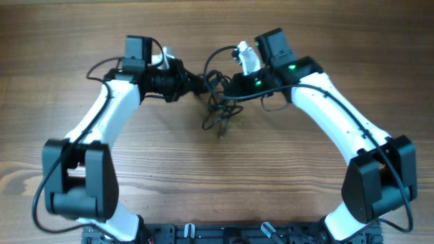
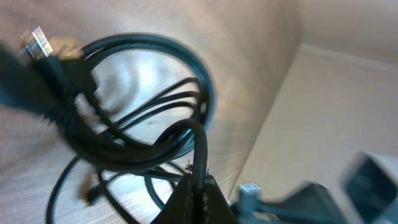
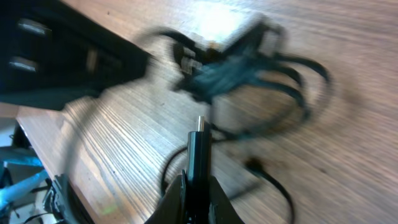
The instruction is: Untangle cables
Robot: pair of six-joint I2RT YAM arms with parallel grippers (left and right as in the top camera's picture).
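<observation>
At upper centre of the brown wooden table [image 1: 203, 183], our left gripper [image 2: 196, 193] pinches a strand [image 2: 200, 144] and our right gripper [image 3: 198, 182] a plug [image 3: 199, 142] of the knotted thin black cables [image 1: 218, 102]; we should separate slowly.

We see a brown wooden table [image 1: 217, 176], its grain running from the left edge to the right, with a swirl in the grain near the near left corner. In the middle of its far half sits a knotted clump of thin black cables [image 1: 218, 102], whose loose ends trail toward the table's centre; how much of the clump actually rests on the wood we cannot tell. At the middle of the near edge stands a black base rail [image 1: 224, 234].
</observation>
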